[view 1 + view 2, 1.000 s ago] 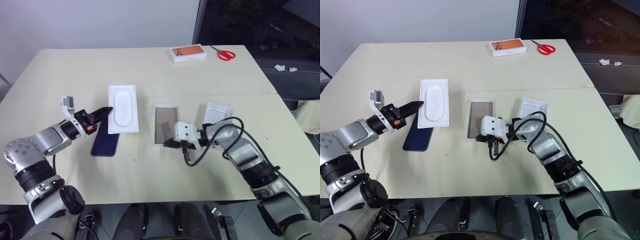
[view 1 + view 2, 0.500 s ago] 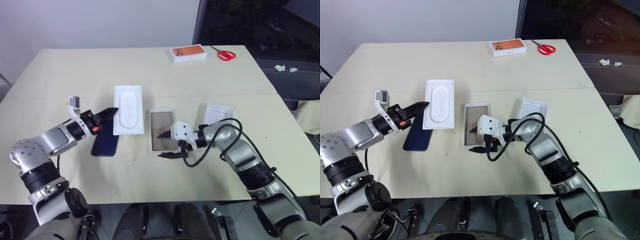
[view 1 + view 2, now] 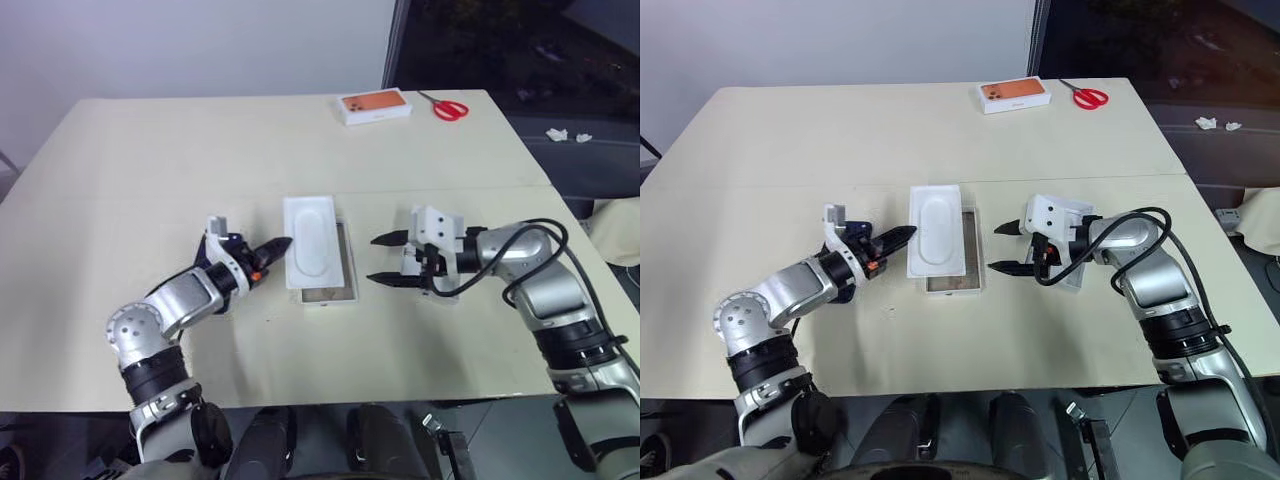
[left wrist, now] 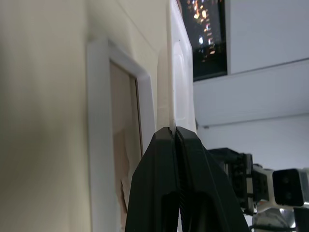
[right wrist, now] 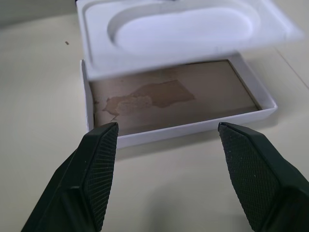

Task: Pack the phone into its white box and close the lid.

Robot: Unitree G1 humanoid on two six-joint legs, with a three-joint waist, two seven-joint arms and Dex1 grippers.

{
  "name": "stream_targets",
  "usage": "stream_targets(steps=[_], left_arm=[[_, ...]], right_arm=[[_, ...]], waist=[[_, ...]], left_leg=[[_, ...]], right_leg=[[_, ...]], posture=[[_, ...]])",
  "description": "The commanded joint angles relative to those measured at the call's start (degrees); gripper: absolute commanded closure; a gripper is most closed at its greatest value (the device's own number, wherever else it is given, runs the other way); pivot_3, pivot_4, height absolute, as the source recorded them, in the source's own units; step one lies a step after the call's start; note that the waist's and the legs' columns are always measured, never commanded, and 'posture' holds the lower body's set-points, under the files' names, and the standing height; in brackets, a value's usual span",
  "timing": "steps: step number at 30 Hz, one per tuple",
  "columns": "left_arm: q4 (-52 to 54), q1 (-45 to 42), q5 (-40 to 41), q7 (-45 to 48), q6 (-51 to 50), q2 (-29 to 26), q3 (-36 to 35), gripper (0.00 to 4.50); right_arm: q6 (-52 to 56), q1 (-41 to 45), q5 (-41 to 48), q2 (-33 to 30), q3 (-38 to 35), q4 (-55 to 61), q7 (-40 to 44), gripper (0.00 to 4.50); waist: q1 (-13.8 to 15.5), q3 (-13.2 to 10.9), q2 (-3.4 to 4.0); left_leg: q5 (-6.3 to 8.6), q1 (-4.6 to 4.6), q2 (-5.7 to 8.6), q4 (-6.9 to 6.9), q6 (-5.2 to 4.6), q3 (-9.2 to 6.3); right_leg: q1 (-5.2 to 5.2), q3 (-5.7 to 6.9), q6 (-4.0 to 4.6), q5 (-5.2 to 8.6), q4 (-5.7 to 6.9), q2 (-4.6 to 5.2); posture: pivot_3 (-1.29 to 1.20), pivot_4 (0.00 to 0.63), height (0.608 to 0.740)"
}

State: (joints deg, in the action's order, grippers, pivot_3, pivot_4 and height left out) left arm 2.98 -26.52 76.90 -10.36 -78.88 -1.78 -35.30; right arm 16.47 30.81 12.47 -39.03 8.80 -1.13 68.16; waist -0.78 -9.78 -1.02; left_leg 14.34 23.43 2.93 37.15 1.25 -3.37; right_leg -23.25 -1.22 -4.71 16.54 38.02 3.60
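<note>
The white box [image 3: 330, 290] lies open near the middle of the counter [image 3: 150, 150], its brown floor bare. A white insert [image 3: 312, 240] with an oval recess hangs partly over it, pinched at its edge by the shut jaws of the left gripper [image 3: 272, 246], probably on its way into the tray. The right gripper [image 3: 384, 259], jaws wide and empty, waits just beside the box. An orange-topped box [image 3: 375, 105] and red scissors [image 3: 447, 104] sit at the far edge, by a dark window.
</note>
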Motion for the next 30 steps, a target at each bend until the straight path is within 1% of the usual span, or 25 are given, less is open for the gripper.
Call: stream_targets(steps=[1,6,9,13,15,23,24,25,27,28,29,30], left_arm=[[1.9,1.2,1.7,-1.7,2.6,-0.5,2.7,4.50],[1.7,2.3,3.2,-2.2,4.3,-1.7,5.8,4.50],[1.8,2.7,3.4,-2.5,5.6,-2.1,7.4,3.58],[1.7,2.8,4.7,-2.6,6.5,-3.4,9.0,1.68],[1.8,2.8,5.6,-2.3,6.6,-4.7,9.8,0.67],[3.6,3.7,11.6,-2.2,7.4,-11.1,12.0,0.67],[4.3,3.9,12.3,-1.4,7.5,-12.3,12.3,0.67],[6.0,4.1,10.5,1.4,8.2,-14.4,12.5,0.67],[8.2,4.5,7.8,5.2,9.4,-17.5,13.2,0.59],[9.8,5.2,4.6,8.8,11.1,-19.7,14.0,0.59],[10.7,5.8,2.4,11.4,12.5,-21.1,14.8,0.59],[11.9,6.9,-1.8,15.0,15.5,-23.2,15.7,0.59]], right_arm=[[-1.8,1.5,-0.2,0.8,-0.5,0.3,-1.0,1.06],[-2.8,2.0,-0.9,1.0,-0.4,-0.6,-1.5,1.06],[-3.4,2.0,-1.2,1.0,-0.3,-0.9,-1.6,1.02],[-3.4,2.2,-1.3,1.7,0.2,-0.6,-2.1,1.02],[-3.4,2.3,-1.4,2.1,0.3,-0.5,-2.2,1.02],[-2.4,4.3,-1.2,4.5,0.5,-0.6,-3.9,1.02],[-1.2,4.9,-0.8,5.4,0.4,-0.3,-4.7,1.02],[-0.3,5.4,-0.8,6.6,0.8,0.6,-5.4,1.02],[1.0,6.0,-1.0,8.2,1.4,1.5,-6.6,1.56],[1.3,6.0,-1.6,9.1,2.2,1.7,-7.3,1.82],[1.5,6.0,-2.0,9.7,2.6,1.8,-7.8,2.36],[0.7,5.9,-3.8,10.1,3.9,1.4,-8.7,2.78]], waist=[[0.1,0.0,0.00],[0.3,0.0,0.00],[0.3,0.0,0.00],[0.2,0.0,0.00],[0.1,0.0,0.00],[0.1,0.0,0.00],[0.1,0.0,0.00],[0.1,0.0,0.00],[0.0,0.0,0.00],[0.0,0.0,0.01],[0.0,0.0,0.03],[0.1,0.0,0.05]], left_leg=[[-0.01,0.00,0.01,0.01,0.01,0.01],[-0.03,0.01,0.03,0.03,0.04,0.01],[-0.03,0.01,0.06,0.04,0.05,0.01],[-0.03,0.01,0.06,0.03,0.05,0.00],[-0.03,0.00,0.05,0.03,0.05,0.00],[-0.03,0.00,0.04,0.02,0.05,-0.01],[-0.03,0.00,0.04,0.02,0.05,-0.01],[-0.04,0.00,0.04,0.02,0.06,-0.01],[-0.04,0.00,0.03,0.01,0.07,-0.01],[-0.05,0.00,0.03,-0.01,0.08,-0.01],[-0.06,0.00,0.03,-0.02,0.09,-0.01],[-0.06,0.00,0.03,-0.03,0.09,-0.01]], right_leg=[[0.01,-0.01,0.00,0.00,-0.01,0.01],[0.03,0.00,0.00,0.00,-0.02,0.02],[0.05,0.00,0.00,0.00,-0.04,0.04],[0.05,0.00,0.00,0.00,-0.04,0.04],[0.04,0.00,0.00,0.00,-0.03,0.04],[0.02,0.00,0.00,0.00,-0.03,0.03],[0.02,-0.01,0.00,0.00,-0.03,0.03],[0.01,-0.01,0.00,0.00,-0.03,0.02],[0.00,-0.01,0.01,0.00,-0.03,0.01],[-0.01,-0.01,0.01,0.01,-0.02,0.00],[-0.01,-0.01,0.02,0.01,-0.03,0.00],[0.00,-0.01,0.02,0.01,-0.04,0.01]], posture=[[0.00,0.150,0.740],[0.00,0.150,0.740],[0.00,0.150,0.740],[0.00,0.150,0.740],[0.00,0.150,0.740],[0.00,0.150,0.740],[0.00,0.150,0.740],[0.00,0.150,0.740],[0.00,0.150,0.740],[0.00,0.150,0.740],[0.00,0.150,0.740],[0.00,0.150,0.740]])
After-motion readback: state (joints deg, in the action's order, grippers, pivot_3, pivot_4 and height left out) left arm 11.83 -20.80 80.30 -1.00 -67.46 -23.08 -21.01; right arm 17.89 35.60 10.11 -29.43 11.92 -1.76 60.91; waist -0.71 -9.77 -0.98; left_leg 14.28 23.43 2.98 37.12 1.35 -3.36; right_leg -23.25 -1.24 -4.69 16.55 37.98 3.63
